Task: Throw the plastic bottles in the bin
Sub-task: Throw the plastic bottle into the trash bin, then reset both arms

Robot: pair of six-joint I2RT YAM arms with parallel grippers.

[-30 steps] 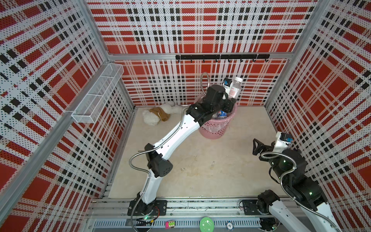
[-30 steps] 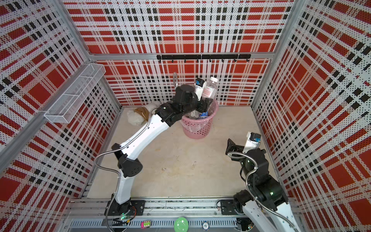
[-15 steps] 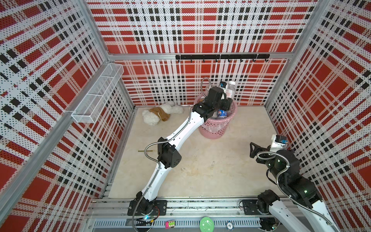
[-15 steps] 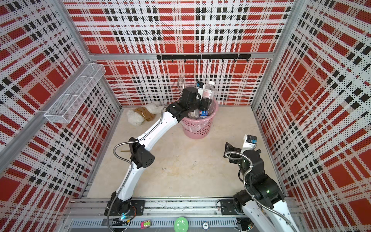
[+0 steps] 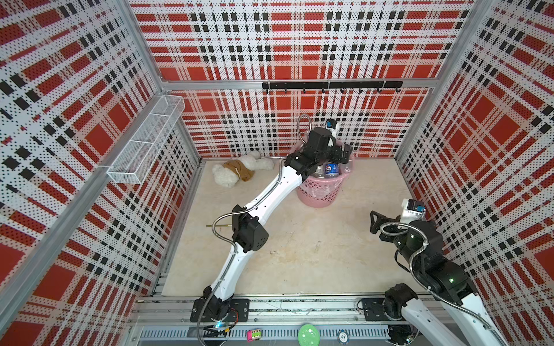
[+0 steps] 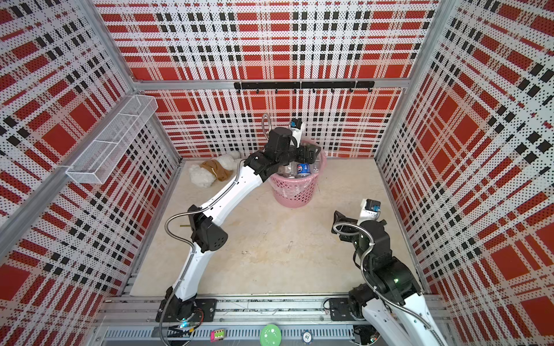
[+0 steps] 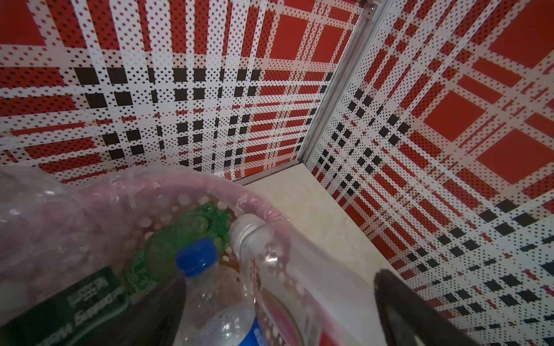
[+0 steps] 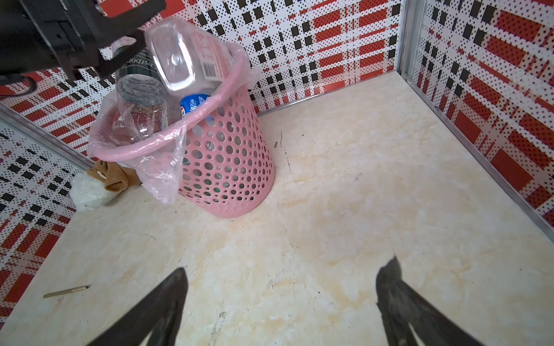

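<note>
the left pincer (image 7: 280,275) is released, jaws wide over the round pink perforated plastic bin (image 8: 233,167); a clear plastic bottle with a pink label (image 8: 186,51) lies between them on the bin's heaped bottles (image 8: 141,93). the right pincer (image 8: 286,265) hangs released over the beige marbled counter (image 8: 359,209), well apart.

Bin (image 5: 320,191): one, pink.
Plastic bottles (image 5: 331,169) in it: five I can tell apart. These are one green bottle (image 7: 180,239), one blue-capped bottle (image 7: 196,257), one white-capped bottle (image 7: 248,230), one dark-labelled bottle (image 7: 84,302) and one clear bottle (image 7: 30,203). Any lower down cannot be counted.
Plush toy (image 5: 236,172): one.
Wire shelf (image 5: 147,140): one.
Hook rail (image 5: 329,85): one.
Thin stick (image 8: 66,291) on the desk (image 5: 314,245): one.
My arms: two, left arm (image 5: 269,194) and right arm (image 5: 425,248), with one pair of jaws apiece.
</note>
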